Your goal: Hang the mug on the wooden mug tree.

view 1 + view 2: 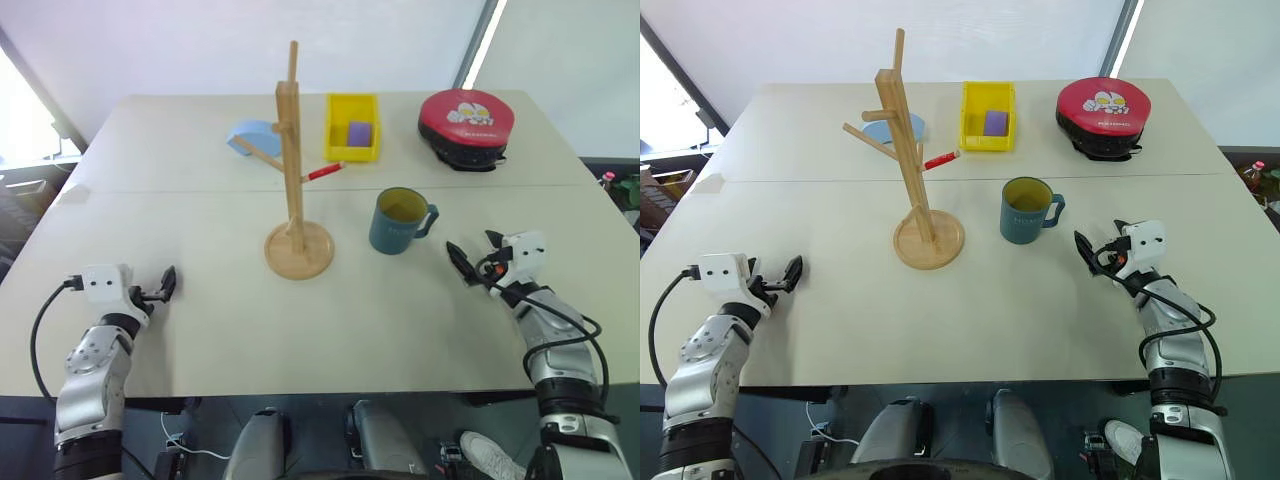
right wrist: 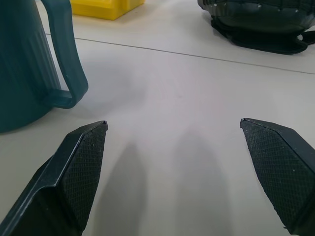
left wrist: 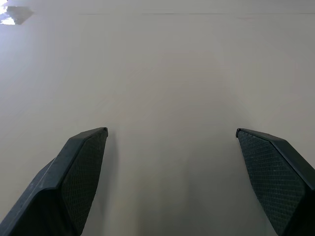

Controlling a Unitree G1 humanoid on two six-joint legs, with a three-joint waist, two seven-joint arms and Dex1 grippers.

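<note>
The mug (image 1: pixel 398 222) stands upright on the worktop (image 1: pixel 300 330), just right of the wooden mug tree (image 1: pixel 295 180), its handle turned to the right. The mug tree stands near the middle, its pegs bare. The right gripper (image 1: pixel 462 262) hovers near the mug's handle, fingers spread wide and holding nothing. The left gripper (image 1: pixel 165 284) sits low at the near left, well apart from both, its fingers likewise spread. Farther back lie a yellow bin (image 1: pixel 352 127) and a red round case (image 1: pixel 466 118).

Mug (image 2: pixel 24 64) handle just beside the wide-open right end effector (image 2: pixel 174 137) — untouched.
</note>
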